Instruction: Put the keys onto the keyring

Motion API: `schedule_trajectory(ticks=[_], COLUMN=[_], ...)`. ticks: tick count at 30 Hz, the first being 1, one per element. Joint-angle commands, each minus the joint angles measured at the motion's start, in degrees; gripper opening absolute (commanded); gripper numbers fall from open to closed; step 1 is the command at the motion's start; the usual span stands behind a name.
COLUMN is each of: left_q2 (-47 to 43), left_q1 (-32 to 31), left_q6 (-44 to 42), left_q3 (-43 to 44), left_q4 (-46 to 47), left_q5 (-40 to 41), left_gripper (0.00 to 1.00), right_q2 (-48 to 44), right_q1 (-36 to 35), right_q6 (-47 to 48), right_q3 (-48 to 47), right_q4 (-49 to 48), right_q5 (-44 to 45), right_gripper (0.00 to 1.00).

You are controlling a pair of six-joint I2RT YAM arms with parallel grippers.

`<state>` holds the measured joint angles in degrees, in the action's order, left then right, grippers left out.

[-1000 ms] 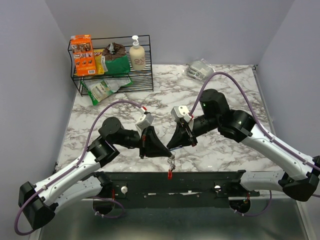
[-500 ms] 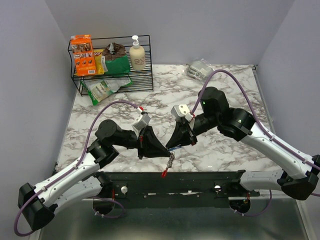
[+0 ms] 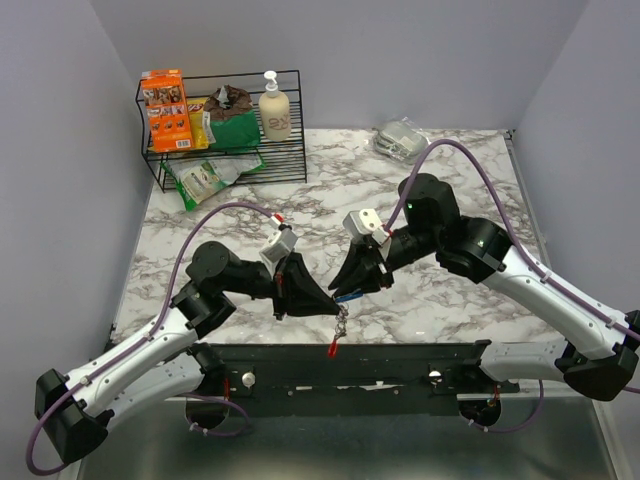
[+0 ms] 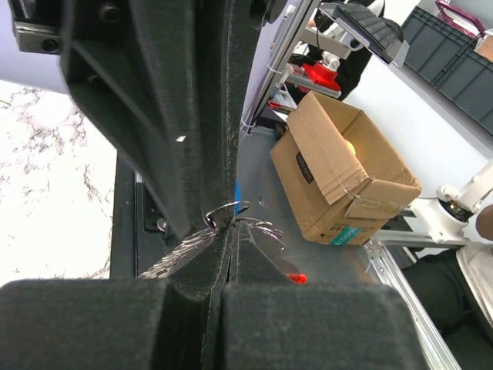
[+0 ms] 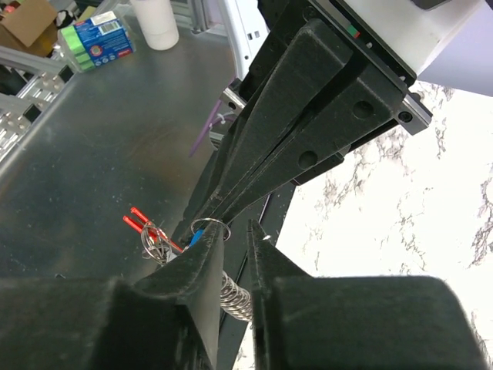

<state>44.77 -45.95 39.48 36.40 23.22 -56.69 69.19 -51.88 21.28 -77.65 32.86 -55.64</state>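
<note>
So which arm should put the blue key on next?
Probably right: the right gripper has the blue key at its tips, next to the keyring. The left gripper is shut on that keyring, so it should just hold.

Keyring at the closed tips of the left hand (image 5: 208,217)

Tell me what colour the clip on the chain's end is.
Red; the clip shows best in the top external view.
</note>
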Motion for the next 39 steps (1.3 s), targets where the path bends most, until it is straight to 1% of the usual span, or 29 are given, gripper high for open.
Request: schedule_trajectory(ticks=[1, 3, 4, 10, 12, 14, 16, 21, 22, 26, 31, 37, 39], left_q2=[-1.62, -1.71, -1.88, -2.23, -2.32, -2.41, -2.32, -2.5, -2.59, -2.94, -3.55, -4.34, -4.43], left_q1=[-1.42, -1.42, -1.42, -1.42, -1.42, -1.42, -1.42, -1.42, -1.42, -1.42, -1.42, -1.42, -1.42], left_q6=[0.24, 0.5, 0.59, 0.94, 1.03, 1.73, 2.35, 2.79, 2.88, 3.05, 3.06, 3.05, 3.05], left_q3=[-0.02, -0.19, -0.28, -0.63, -0.63, -0.81, -0.98, -1.16, -1.16, -1.16, -1.16, -1.16, -1.25], left_q4=[3.84, 4.2, 4.37, 5.07, 5.16, 6.39, 7.62, 8.33, 8.33, 8.42, 7.81, 7.45, 7.54], left_q5=[-3.52, -3.61, -3.69, -3.96, -4.22, -4.57, -5.01, -5.28, -5.45, -5.89, -6.77, -7.12, -7.12], left_gripper=[0.0, 0.0, 0.0, 0.0, 0.0, 0.0, 0.0, 0.0, 0.0, 0.0, 0.0, 0.0, 0.0], right_q2=[0.42, 0.51, 0.68, 1.39, 1.74, 2.18, 2.7, 5.69, 6.22, 7.27, 6.49, 4.2, 3.59], right_q1=[0.46, 0.46, 0.46, 0.37, 0.46, 0.46, 0.46, 0.46, 0.46, 0.46, 0.55, 0.46, 0.46], right_q6=[2.45, 2.45, 2.45, 3.15, 3.51, 4.03, 4.73, 7.02, 7.46, 9.65, 10.27, 10.45, 10.28], right_q3=[-2.07, -2.42, -2.6, -3.47, -4.26, -4.79, -5.93, -9.8, -11.37, -13.58, -14.11, -13.32, -12.62], right_q4=[-4.65, -4.47, -4.3, -2.55, -1.84, -0.61, 1.23, 7.47, 10.18, 14.5, 15.92, 14.87, 14.08], right_q5=[6.24, 6.07, 6.07, 6.33, 6.68, 6.68, 6.42, 6.33, 6.77, 8.26, 10.19, 12.13, 12.66], right_gripper=[0.31, 0.33, 0.36, 0.44, 0.44, 0.47, 0.54, 0.56, 0.56, 0.59, 0.63, 0.69, 0.69])
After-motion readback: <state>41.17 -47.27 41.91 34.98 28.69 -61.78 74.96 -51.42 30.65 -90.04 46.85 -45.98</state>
